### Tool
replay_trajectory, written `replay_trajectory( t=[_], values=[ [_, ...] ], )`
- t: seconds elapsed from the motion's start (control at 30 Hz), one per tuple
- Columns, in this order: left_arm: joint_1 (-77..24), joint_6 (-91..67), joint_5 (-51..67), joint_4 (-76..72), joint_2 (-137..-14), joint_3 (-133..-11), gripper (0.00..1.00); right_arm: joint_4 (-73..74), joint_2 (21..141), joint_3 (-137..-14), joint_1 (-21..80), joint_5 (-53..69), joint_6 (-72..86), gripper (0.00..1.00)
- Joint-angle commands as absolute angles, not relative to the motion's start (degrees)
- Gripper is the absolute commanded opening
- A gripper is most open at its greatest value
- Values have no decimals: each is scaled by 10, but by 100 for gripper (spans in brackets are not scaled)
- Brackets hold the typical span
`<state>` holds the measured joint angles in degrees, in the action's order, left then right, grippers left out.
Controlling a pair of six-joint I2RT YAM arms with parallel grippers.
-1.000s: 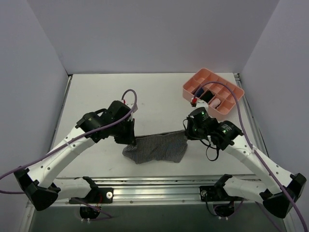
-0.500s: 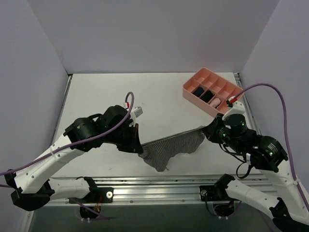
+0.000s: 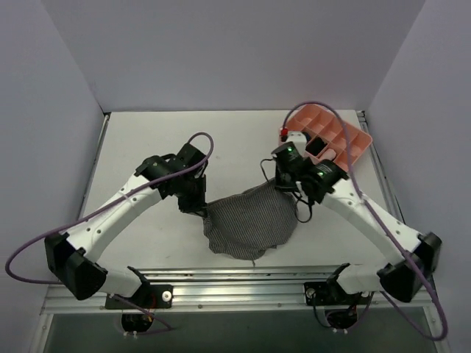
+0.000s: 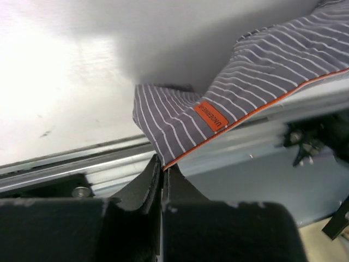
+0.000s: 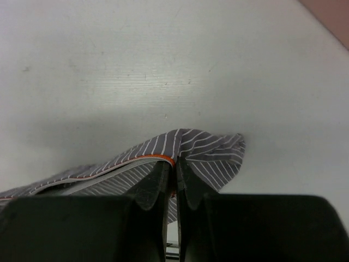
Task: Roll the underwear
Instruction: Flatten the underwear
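While both arms have hold of it, the underwear [image 3: 249, 220] hangs between them over the near-middle of the table [image 3: 147, 140]. It's grey cloth with fine white stripes, sagging in a loose pouch toward the front rail [image 3: 243, 283].

Left gripper [image 3: 200, 209] has the left upper corner. On the left wrist cam its fingers [image 4: 143, 188] are pressed together, with the orange-trimmed edge running straight into the pinch. The orange tag [image 4: 211, 117] sits just past the tips, flat on the striped side and facing the camera. From there the cloth drapes away to the right, with the rail showing underneath it.

Right gripper [image 3: 284, 184] has the right upper corner, further back on the table than the left one. Right wrist cam shows both fingers clamped on a fold of the cloth with no gap between them. A short run of orange trim shows right at the tips, and a small flap of stripe sticks out to the right of the pinch, above bare table.

The top edge between the two grips is nearly straight, not slack. The lowest point of the cloth is near the front edge of the table; I can't tell from the top view whether it touches the surface.

The pink tray [image 3: 359, 138] sits at the far right corner, just behind the right gripper and partly covered by that arm. It is apart from the underwear.
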<state>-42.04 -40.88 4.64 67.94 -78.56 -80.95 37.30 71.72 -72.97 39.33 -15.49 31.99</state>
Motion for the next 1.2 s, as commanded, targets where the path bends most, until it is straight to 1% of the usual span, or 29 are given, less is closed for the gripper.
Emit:
replay_trajectory(
  t=[0.0,0.03,0.07,0.1,0.13,0.17,0.2,0.27,0.3,0.37,0.4,0.43,0.47,0.5,0.53,0.57,0.6,0.67,0.7,0.73,0.8,0.87,0.9,0.97,1.0,1.1,1.17],
  values=[
    [-341,-366,28,632,-822,-790,2,282,843,-739,385,-136,256,0],
    [-297,-356,32,621,-831,-780,2,264,872,-761,381,-127,239,0],
    [-296,-356,37,609,-844,-780,2,255,901,-773,380,-118,231,0],
    [-256,-348,40,586,-870,-779,2,246,931,-788,375,-106,222,0],
    [-240,-343,45,573,-883,-779,3,241,993,-806,368,-76,213,0],
    [-226,-333,52,561,-897,-781,3,231,1024,-825,365,-61,194,0],
    [-200,-329,57,546,-933,-792,5,230,1087,-871,361,-43,183,0],
    [-176,-316,71,540,-972,-810,6,243,1152,-932,353,-14,155,0],
    [-166,-313,82,538,-1011,-822,7,252,1214,-1003,351,-8,145,0],
    [-141,-304,86,539,-1047,-854,11,275,1274,-1079,338,18,132,0],
    [-134,-301,90,539,-1076,-865,15,286,1304,-1119,331,25,131,0],
    [-118,-301,86,545,-1090,-890,21,293,1356,-1195,325,35,129,3],
    [-110,-300,82,552,-1103,-904,21,309,1377,-1234,314,53,129,11],
    [-102,-301,77,568,-1122,-918,21,318,1415,-1270,309,62,133,18],
    [-93,-302,69,574,-1128,-931,24,323,1425,-1319,302,71,136,25],
    [-76,-308,63,580,-1131,-953,28,325,1430,-1331,295,78,144,35],
    [-68,-313,55,594,-1130,-962,32,324,1425,-1337,281,95,153,39],
    [-56,-319,12,608,-1125,-989,39,317,1407,-1320,271,101,156,45],
    [-55,-322,-2,623,-1121,-996,42,313,1379,-1304,263,100,154,46],
    [-56,-322,-19,629,-1119,-1002,43,309,1365,-1284,259,101,149,47],
    [-57,-314,0,610,-1113,-999,43,306,1329,-1218,253,102,145,48],
    [-62,-309,25,599,-1109,-988,43,311,1304,-1167,242,96,150,48],
    [-66,-307,22,597,-1108,-979,43,309,1279,-1112,237,98,151,47],
    [-69,-306,20,598,-1107,-969,43,291,1248,-1051,231,98,163,45],
    [-71,-305,25,597,-1103,-956,43,283,1218,-995,229,97,166,44],
    [-76,-296,64,564,-1087,-927,43,258,1178,-933,229,100,177,42],
    [-80,-293,69,554,-1085,-903,43,247,1170,-897,229,107,180,40]
  ],
)
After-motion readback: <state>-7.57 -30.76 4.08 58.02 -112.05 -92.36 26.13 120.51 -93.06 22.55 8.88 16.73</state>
